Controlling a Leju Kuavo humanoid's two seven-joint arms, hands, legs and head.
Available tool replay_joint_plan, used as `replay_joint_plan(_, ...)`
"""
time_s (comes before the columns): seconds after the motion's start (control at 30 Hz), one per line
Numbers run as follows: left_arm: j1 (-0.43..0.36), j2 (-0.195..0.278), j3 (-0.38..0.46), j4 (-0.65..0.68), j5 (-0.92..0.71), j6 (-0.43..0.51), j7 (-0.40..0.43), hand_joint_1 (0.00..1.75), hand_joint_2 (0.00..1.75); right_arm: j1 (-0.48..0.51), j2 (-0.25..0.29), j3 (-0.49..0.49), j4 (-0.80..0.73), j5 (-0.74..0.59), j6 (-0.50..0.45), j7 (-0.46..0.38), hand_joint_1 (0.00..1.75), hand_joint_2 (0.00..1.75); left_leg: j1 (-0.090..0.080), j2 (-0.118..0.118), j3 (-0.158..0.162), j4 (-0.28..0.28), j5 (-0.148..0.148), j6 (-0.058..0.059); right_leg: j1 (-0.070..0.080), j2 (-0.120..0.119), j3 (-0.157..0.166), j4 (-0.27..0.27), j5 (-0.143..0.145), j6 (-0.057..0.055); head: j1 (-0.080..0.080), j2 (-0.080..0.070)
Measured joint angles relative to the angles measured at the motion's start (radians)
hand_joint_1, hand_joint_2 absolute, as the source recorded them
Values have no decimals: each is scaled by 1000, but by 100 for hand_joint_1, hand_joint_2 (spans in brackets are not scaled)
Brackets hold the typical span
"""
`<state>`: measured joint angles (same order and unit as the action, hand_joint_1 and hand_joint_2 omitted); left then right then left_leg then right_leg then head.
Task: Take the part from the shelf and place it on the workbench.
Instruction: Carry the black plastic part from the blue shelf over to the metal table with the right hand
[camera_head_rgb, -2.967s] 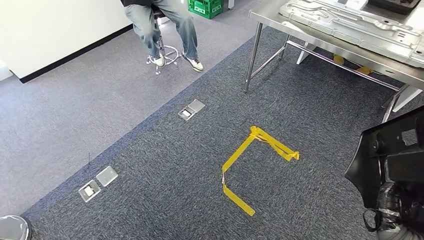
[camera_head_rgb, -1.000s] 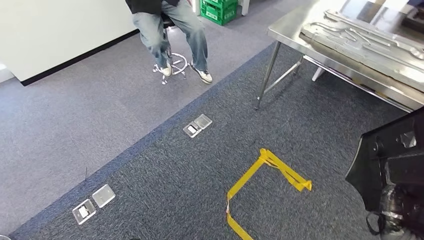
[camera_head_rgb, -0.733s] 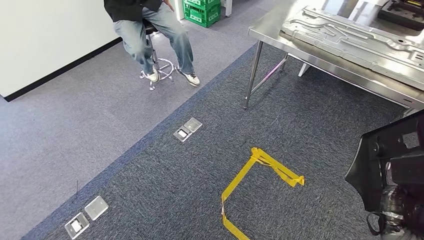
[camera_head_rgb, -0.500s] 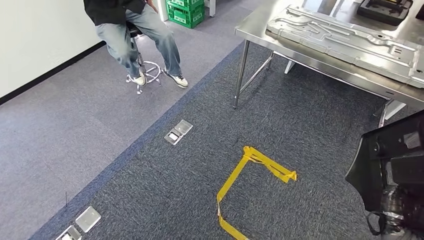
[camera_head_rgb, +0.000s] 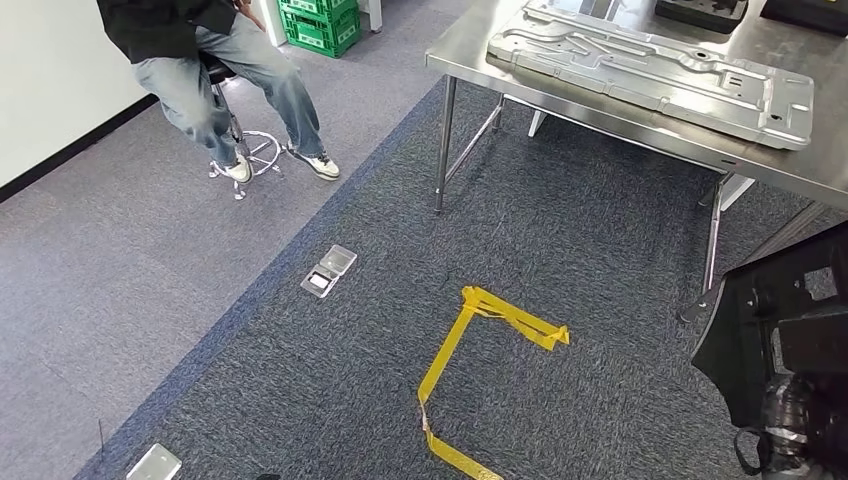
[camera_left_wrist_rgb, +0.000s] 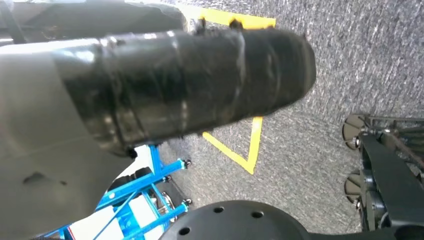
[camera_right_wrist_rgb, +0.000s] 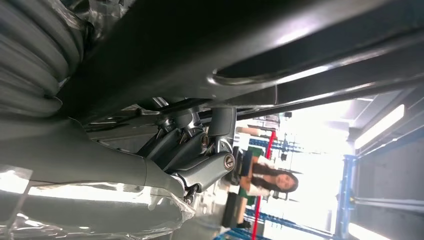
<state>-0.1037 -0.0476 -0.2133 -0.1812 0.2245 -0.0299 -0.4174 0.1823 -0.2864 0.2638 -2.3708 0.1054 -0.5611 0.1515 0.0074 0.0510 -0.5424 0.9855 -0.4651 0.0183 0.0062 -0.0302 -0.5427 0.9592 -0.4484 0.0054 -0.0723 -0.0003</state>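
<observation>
Right hand (camera_right_wrist_rgb: 165, 172) grips black part (camera_head_rgb: 775, 330); left hand (camera_left_wrist_rgb: 190, 85) state unclear; green crate (camera_head_rgb: 322, 22) contents unseen beyond worktop (camera_head_rgb: 470, 45).

No legible text, label, brand, number or sign is found in any view. The yellow tape (camera_head_rgb: 470, 345) on the carpet forms plain lines without lettering. The pressed metal panel (camera_head_rgb: 650, 65) on the worktop (camera_head_rgb: 800, 165) and the green crate (camera_head_rgb: 322, 22) show no readable marking.
</observation>
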Motion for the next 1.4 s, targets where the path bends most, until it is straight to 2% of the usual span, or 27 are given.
replay_joint_plan(0.07,-2,-1,0,0,1,0,-1,0,0,1,-1,0,-2,6,0,1,175,175,3,1,4,-2,-4,-12,-1,7,5,-15,4,-4,0,0)
replay_joint_plan(0.13,-2,0,0,-1,2,0,-2,0,0,2,-1,0,-4,9,0,3,175,175,3,-17,-14,44,-34,-23,-7,12,21,-39,10,-12,-2,0)
replay_joint_plan(0.23,2,8,0,-1,2,0,-2,0,0,2,0,1,-4,11,0,6,175,175,5,-44,-107,230,-113,-30,-11,17,34,-48,10,-20,-4,0)
replay_joint_plan(0.27,5,12,0,-1,2,0,-2,0,0,3,1,1,-4,11,0,6,175,175,6,-45,-129,268,-119,-32,-12,20,37,-47,6,-19,-4,0)
replay_joint_plan(0.3,7,16,0,-1,2,0,-2,0,0,3,1,1,-3,11,0,7,175,175,7,-46,-134,270,-105,-34,-13,24,42,-44,2,-18,-4,0)
replay_joint_plan(0.37,11,21,0,-1,2,0,-2,0,0,4,2,1,-3,11,0,7,175,175,9,-47,-89,169,-32,-36,-16,32,54,-37,-12,-11,-4,0)
replay_joint_plan(0.43,10,24,0,-1,2,0,-1,0,0,4,3,1,-3,11,0,7,175,175,10,-53,-30,49,10,-33,-16,38,59,-25,-31,2,-3,0)
replay_joint_plan(0.5,9,25,0,-1,2,0,0,0,0,3,3,1,-4,11,0,7,175,175,9,-57,-7,6,2,-21,-14,42,62,-18,-41,15,-3,0)
replay_joint_plan(0.6,10,24,0,-1,2,0,-1,0,0,3,3,1,-4,12,0,7,175,175,11,-55,9,-1,-10,2,-15,42,64,3,-49,28,-3,0)
replay_joint_plan(0.67,9,18,0,-1,2,0,-2,0,0,2,2,0,-5,13,0,8,175,175,14,-54,26,-5,-16,12,-17,37,16,84,-73,36,-1,0)
replay_joint_plan(0.73,9,8,0,-1,2,1,-1,0,0,2,2,-1,-4,13,0,8,175,175,13,-55,36,-6,-26,16,-18,34,-81,225,-114,42,1,0)
replay_joint_plan(0.77,9,5,0,-1,2,1,-1,0,0,3,2,-1,-4,13,0,9,175,175,13,-55,43,-7,-33,17,-18,34,-127,280,-132,43,1,0)
replay_joint_plan(0.8,10,2,0,-1,2,2,0,0,0,4,2,-1,-4,13,0,9,175,175,12,-56,52,-7,-42,17,-18,33,-162,307,-139,42,1,0)
replay_joint_plan(0.83,12,0,0,-1,2,2,0,0,0,4,2,-1,-4,13,0,10,175,175,11,-56,65,-7,-52,16,-17,33,-178,296,-128,38,1,0)
replay_joint_plan(0.87,13,0,0,-1,2,2,0,0,0,4,2,-1,-4,13,0,11,175,175,9,-57,81,-8,-63,16,-16,33,-177,253,-97,31,1,0)
replay_joint_plan(0.93,15,0,0,-1,2,1,0,0,0,5,2,-1,-4,13,0,13,175,175,6,-58,107,-13,-86,13,-5,31,-154,118,15,3,1,0)
replay_joint_plan(0.97,14,-1,0,0,2,0,0,0,0,6,1,-1,-4,14,0,14,175,175,4,-59,117,-17,-98,9,2,32,-142,67,53,-11,2,0)
replay_joint_plan(1.0,13,-2,0,0,2,0,0,0,0,7,0,-2,-4,14,0,14,175,175,4,-60,128,-24,-109,5,9,32,-131,34,76,-20,3,0)
replay_joint_plan(1.1,9,-4,-1,-1,2,0,-1,0,0,9,-2,-3,-6,15,0,14,175,175,2,-57,166,-17,-109,-14,10,38,-79,4,61,-24,5,0)
replay_joint_plan(1.13,7,-4,-1,-1,2,0,-2,0,0,9,-1,-3,-6,16,0,14,175,175,2,-56,158,17,-100,-19,8,38,-59,-4,56,-27,5,0)
replay_joint_plan(1.17,3,-3,-1,-1,2,0,-1,0,0,9,-1,-3,-7,16,0,15,175,175,3,-56,130,71,-98,-23,6,37,-39,-9,50,-31,4,0)
replay_joint_plan(1.2,1,-1,-1,-1,1,0,0,0,0,9,-1,-3,-7,16,0,15,175,175,3,-56,86,139,-105,-25,5,36,-24,-12,43,-34,2,0)
replay_joint_plan(1.23,0,2,-1,-1,1,0,1,0,0,9,-1,-4,-7,16,1,15,175,175,3,-56,35,204,-127,-28,4,35,-10,-14,32,-37,1,0)
replay_joint_plan(1.27,1,6,-1,-1,1,0,1,0,0,9,-1,-4,-7,16,2,15,175,175,3,-56,-14,253,-164,-30,4,36,4,-15,21,-39,1,0)
replay_joint_plan(1.33,8,13,-1,-1,1,-1,1,0,0,10,0,-4,-7,16,3,15,175,175,3,-55,-81,273,-240,-32,4,41,37,-16,-7,-40,0,0)
replay_joint_plan(1.37,11,15,-1,-1,1,0,0,0,0,10,0,-4,-6,16,3,15,175,175,3,-55,-96,246,-249,-32,4,44,56,-16,-22,-39,0,0)
replay_joint_plan(1.4,13,17,-1,-1,1,0,0,0,0,10,0,-4,-6,16,3,15,175,175,3,-55,-103,199,-216,-31,4,46,75,-16,-38,-37,0,0)
